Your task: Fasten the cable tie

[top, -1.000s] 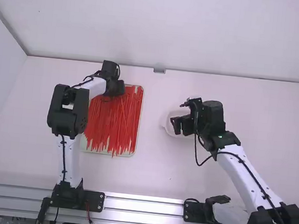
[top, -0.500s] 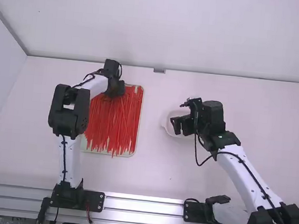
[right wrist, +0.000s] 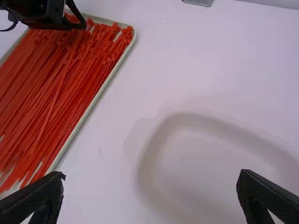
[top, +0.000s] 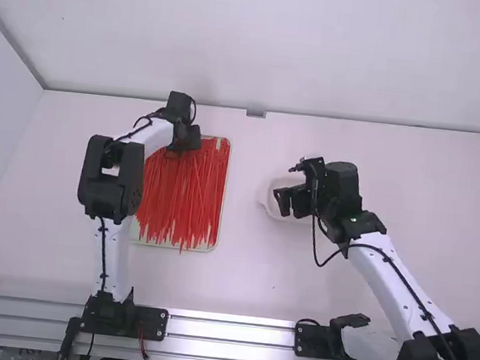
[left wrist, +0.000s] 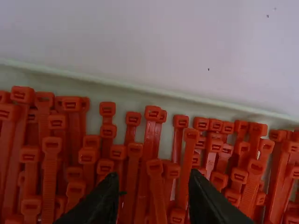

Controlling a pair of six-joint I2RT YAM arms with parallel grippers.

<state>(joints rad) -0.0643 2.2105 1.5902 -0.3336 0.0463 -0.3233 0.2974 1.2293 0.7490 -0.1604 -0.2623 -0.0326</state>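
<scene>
Cable ties (top: 183, 196) lie packed in the tray (left wrist: 140, 95); my left tool (left wrist: 153, 177) hangs open over their heads, right tool (right wrist: 149, 175) open above the dish (right wrist: 210, 140). Closing now would probably pinch several ties together.

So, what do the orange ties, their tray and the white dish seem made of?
Ties: likely nylon plastic, smooth moulded heads with slight sheen. Tray: pale, matte rim, probably plastic; unsure. Dish: white, matte, rounded walls, probably plastic.
</scene>
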